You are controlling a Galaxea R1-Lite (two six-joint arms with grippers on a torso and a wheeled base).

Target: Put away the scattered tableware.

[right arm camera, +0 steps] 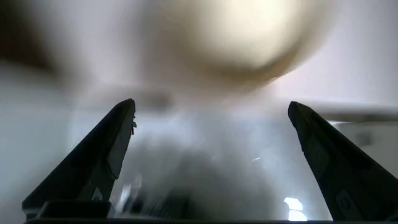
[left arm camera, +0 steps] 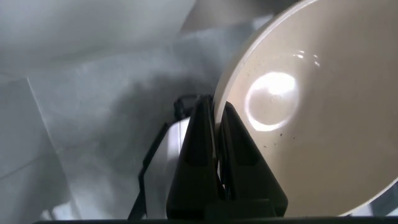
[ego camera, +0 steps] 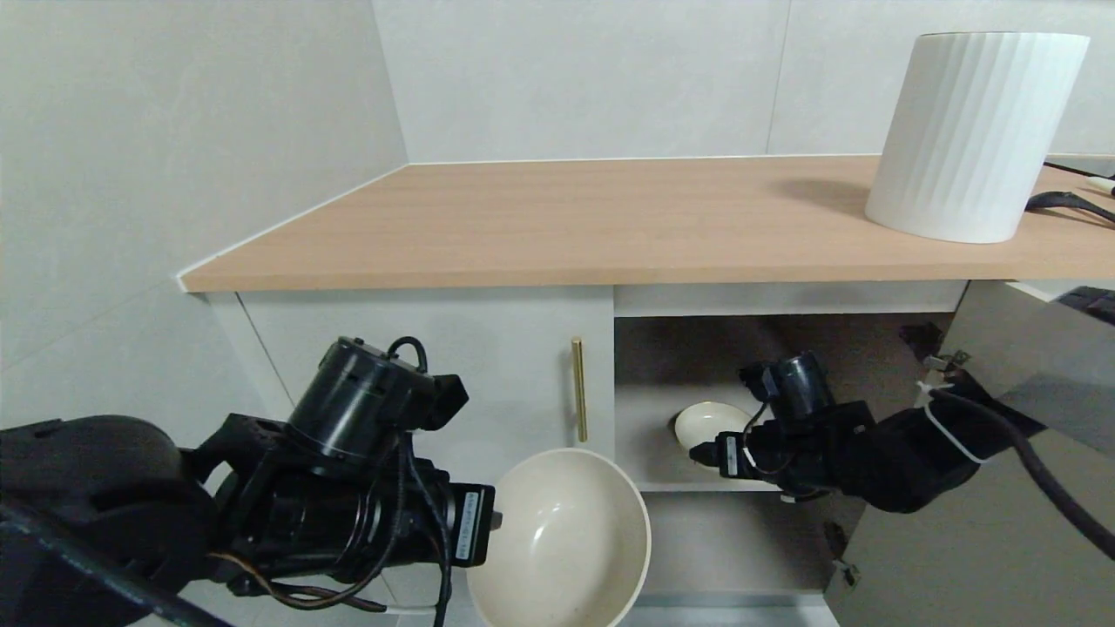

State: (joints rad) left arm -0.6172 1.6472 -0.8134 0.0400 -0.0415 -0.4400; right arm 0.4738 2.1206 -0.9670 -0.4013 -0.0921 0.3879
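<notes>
**Near.** Your left hand [left arm camera: 216,111] is clenched on the rim of the large bowl [ego camera: 566,540], with one tip inside the wall and one outside. This edge pinch lets the bowl hang tilted, mouth toward you, low in front of the closed door [ego camera: 435,340] and its brass handle [ego camera: 578,389]. It is probably held there because the other arm occupies the opening.

**Middle.** Your right hand [right arm camera: 211,107] sits inside the cupboard [ego camera: 784,335], its fingers [right arm camera: 112,149] spread and grasping nothing. It is just in front of the small bowl [ego camera: 707,425], which rests on the shelf [ego camera: 646,448]. Judge this bowl as stowed. The open door [ego camera: 1002,522] stands aside on the right, giving access.

**Far.** The surface [ego camera: 566,218] carries a ribbed white cylinder [ego camera: 976,131].
</notes>
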